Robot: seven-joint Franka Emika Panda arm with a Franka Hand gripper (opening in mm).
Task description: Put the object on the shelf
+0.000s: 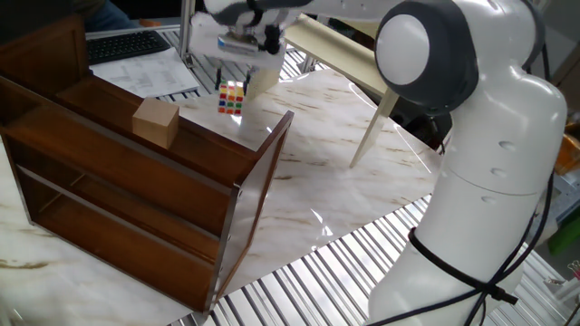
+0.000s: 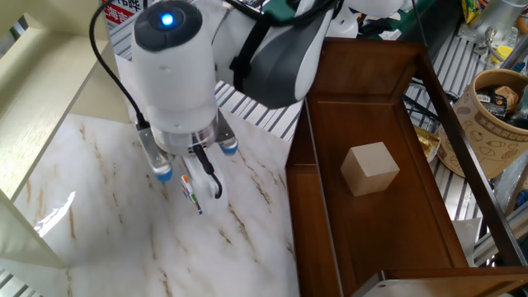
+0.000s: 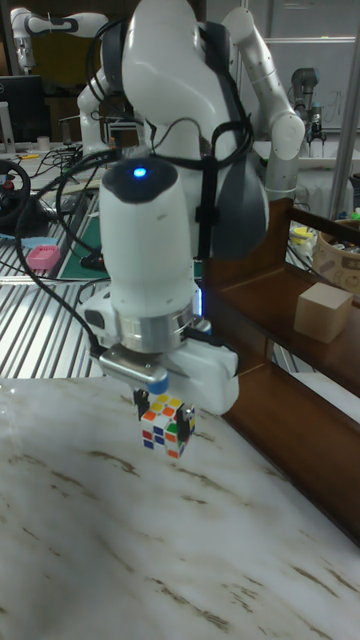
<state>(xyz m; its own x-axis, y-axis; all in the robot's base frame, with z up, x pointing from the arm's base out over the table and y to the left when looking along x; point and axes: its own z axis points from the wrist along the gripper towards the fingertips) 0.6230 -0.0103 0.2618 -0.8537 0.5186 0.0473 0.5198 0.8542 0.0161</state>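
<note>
The object, a small Rubik's cube [image 1: 232, 98], hangs in the air above the marble table, beside the long side of the shelf [image 1: 136, 172]. My gripper [image 1: 234, 89] is shut on the cube from above. In the tall view the cube [image 3: 166, 425] shows between the fingertips of the gripper [image 3: 164, 412], clear of the tabletop and left of the dark brown shelf [image 3: 290, 400]. From the other side the gripper [image 2: 192, 186] largely hides the cube [image 2: 190, 192]; the shelf [image 2: 318, 223] lies to its right.
A plain tan wooden block [image 1: 156, 122] sits on the shelf's top tier. A cream-white legged frame [image 1: 362, 63] stands behind the gripper. A keyboard [image 1: 122, 43] and papers lie at the far left. A brown bin [image 2: 495, 107] stands beyond the shelf.
</note>
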